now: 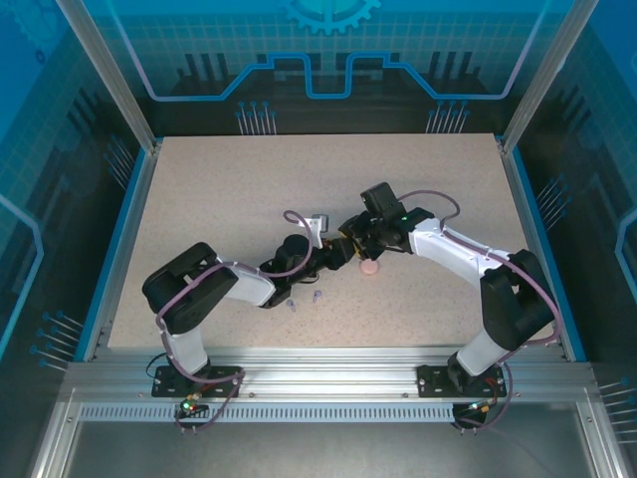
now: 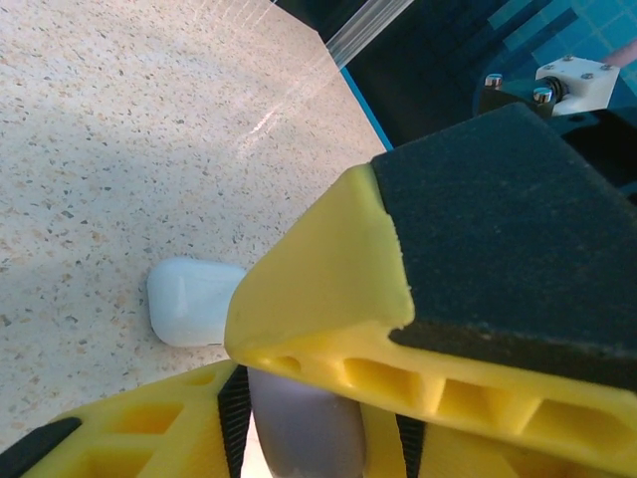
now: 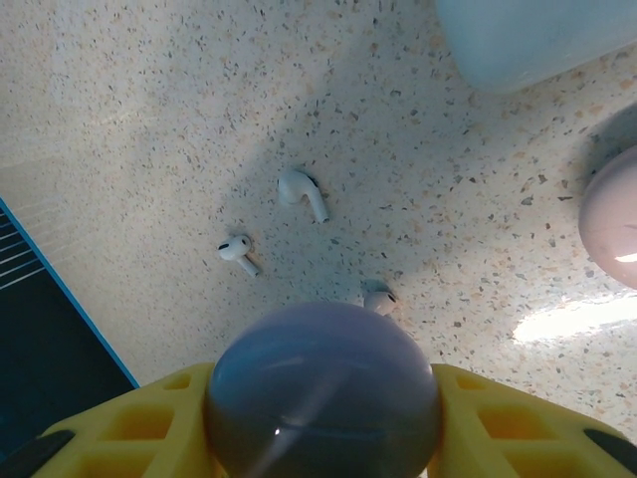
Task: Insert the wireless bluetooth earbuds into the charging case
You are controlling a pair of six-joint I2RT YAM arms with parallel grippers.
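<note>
Right fingers (image 3: pixel 139 428) clamp purple case (image 3: pixel 323 388); left fingers (image 2: pixel 129 428) flank it, grip unclear. Loose earbuds (image 3: pixel 302 191) lie on worktop (image 3: pixel 149 119).

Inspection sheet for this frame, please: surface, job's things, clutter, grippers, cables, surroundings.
Surface: speckled beige table.
Job's things: purple case held above the table; white case and pink case resting on it; three earbuds lying loose.
Clutter: nothing seen.
Grippers: right gripper shut on the purple case; left gripper has its jaws either side of a purple-grey thing, grip unclear.
Cables: purple cables loop along both arms.
Surroundings: aluminium frame, blue printed panels.
</note>
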